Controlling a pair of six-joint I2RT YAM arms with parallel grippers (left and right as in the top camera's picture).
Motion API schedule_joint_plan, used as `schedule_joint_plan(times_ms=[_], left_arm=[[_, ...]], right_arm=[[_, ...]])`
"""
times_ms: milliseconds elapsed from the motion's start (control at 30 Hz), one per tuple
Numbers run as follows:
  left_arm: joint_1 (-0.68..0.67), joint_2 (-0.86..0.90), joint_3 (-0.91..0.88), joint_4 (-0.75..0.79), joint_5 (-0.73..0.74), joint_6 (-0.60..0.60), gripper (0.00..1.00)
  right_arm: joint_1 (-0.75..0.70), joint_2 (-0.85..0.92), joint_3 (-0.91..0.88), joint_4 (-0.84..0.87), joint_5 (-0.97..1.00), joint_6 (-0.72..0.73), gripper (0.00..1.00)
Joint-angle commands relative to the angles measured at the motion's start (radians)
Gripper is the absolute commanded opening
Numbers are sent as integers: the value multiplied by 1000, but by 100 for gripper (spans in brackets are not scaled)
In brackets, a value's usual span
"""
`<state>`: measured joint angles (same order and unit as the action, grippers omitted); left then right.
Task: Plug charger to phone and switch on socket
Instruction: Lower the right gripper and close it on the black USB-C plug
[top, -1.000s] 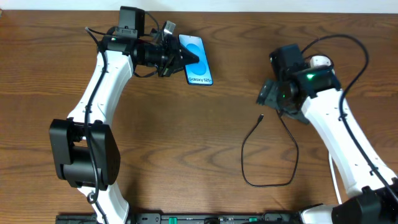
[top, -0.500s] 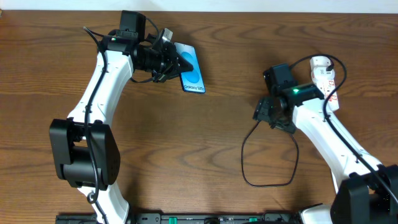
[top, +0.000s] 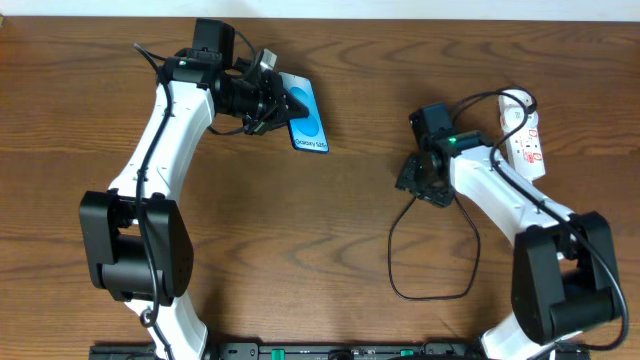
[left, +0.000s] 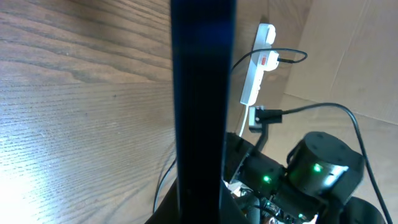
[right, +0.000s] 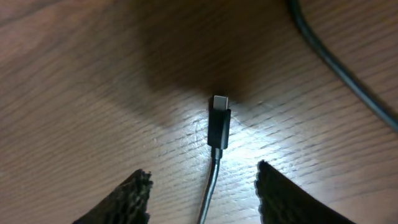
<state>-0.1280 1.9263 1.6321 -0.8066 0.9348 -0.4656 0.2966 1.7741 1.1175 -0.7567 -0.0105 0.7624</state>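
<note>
On wooden table (top: 330, 240), right side: power strip (top: 528, 135) lying flat, switch positions unreadable for me. Toward far edge, left of centre: left gripper (top: 283, 103) clamped on phone (top: 312, 125) at its left edge, cyan screen up, partly covered by jaws. Left wrist view gives me only dark edge-on band of phone; fingers hidden. Black charger cable (top: 470, 270) loops on wood, upper run lost under right arm (top: 500, 190). Right gripper (top: 420, 180) low over plug tip (right: 219, 121); fingers (right: 134, 196) apart, either side, not touching it.
</note>
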Motion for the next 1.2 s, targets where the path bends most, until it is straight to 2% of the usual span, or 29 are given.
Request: schedule_joint_plan(times_ms=[0,300,533,700,767,1167], left_arm=[[-2,-26,1,-1,13,24,7],[-2,-26,2,-1,13,24,7],[-2,-26,2,0,13,24,7],[-2,-26,2,0,13,24,7],[-2,-26,2,0,13,24,7],[-2,-26,2,-1,13,24,7]], right_arm=[[-3,12,-5,5,2,47,49],[-3,12,-25,5,39,53,51],[-3,12,-82,71,34,79,50],[-3,12,-103,114,34,79,44],[-3,12,-103,121,34,79,37],[-3,12,-139,140,53,124,36]])
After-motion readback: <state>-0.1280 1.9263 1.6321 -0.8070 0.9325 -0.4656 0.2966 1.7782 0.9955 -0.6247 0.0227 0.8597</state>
